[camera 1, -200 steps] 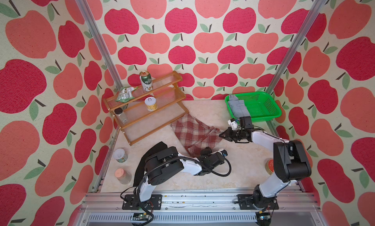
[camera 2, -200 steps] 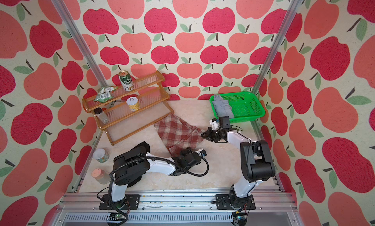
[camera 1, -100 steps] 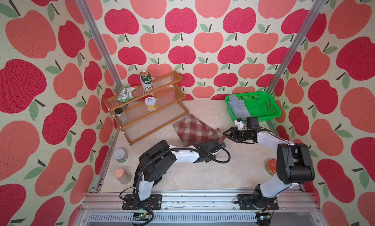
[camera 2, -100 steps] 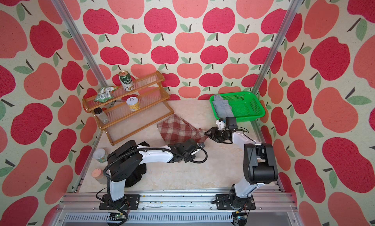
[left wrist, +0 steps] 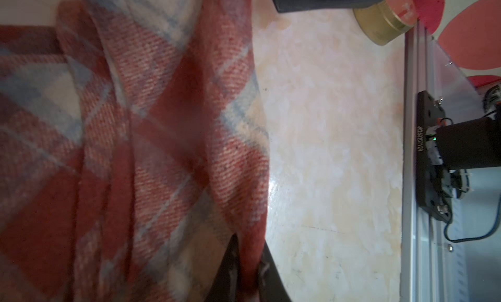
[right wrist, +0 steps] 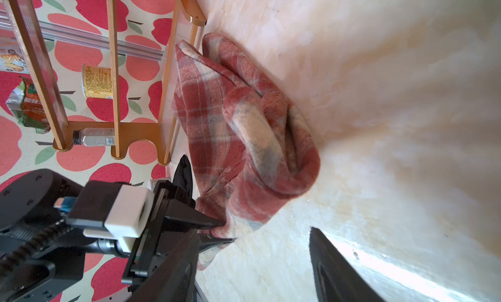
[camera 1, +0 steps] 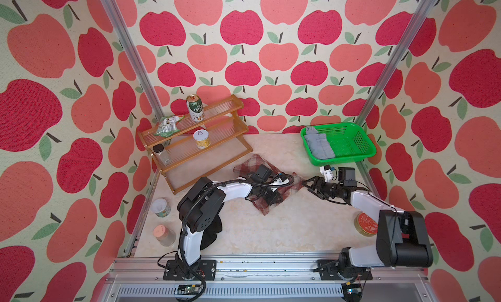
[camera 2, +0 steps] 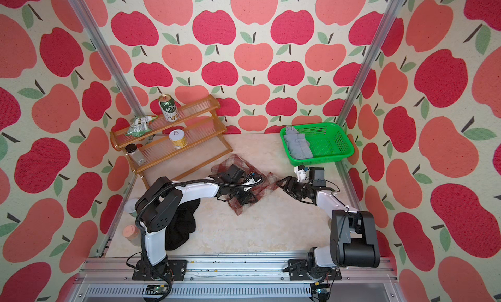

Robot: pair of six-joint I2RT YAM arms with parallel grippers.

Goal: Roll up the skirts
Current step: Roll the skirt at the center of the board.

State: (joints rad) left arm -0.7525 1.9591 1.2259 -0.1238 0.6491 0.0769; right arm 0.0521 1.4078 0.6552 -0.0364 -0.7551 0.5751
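Observation:
The plaid skirt [camera 1: 250,165] [camera 2: 233,162] lies bunched and partly folded over itself mid-table, shown close in the wrist views [left wrist: 162,124] [right wrist: 244,140]. My left gripper [camera 1: 278,200] [camera 2: 248,199] [left wrist: 249,241] is shut on a fold at its edge. Just right of the cloth, my right gripper [camera 1: 307,185] [camera 2: 281,186] [right wrist: 253,231] stands open and holds nothing. The denim skirt [camera 1: 318,144] [camera 2: 298,146] lies rolled in the green basket [camera 1: 349,157] [camera 2: 325,158]. The black skirt [camera 2: 180,227] [camera 1: 217,226] lies crumpled by the left arm's base, mostly hidden by that arm.
A wooden shelf [camera 1: 195,140] with a can, a tin, a bottle and a packet stands at the back left, close to the plaid cloth. Two jars [camera 1: 161,207] [camera 1: 164,234] sit along the left edge. A red-lidded tin [camera 1: 366,223] [left wrist: 385,24] sits beside the right arm.
The plaid skirt lay spread out and is now bunched into a fold. My right gripper has opened and let go of its edge. My left gripper has turned in place over the cloth.

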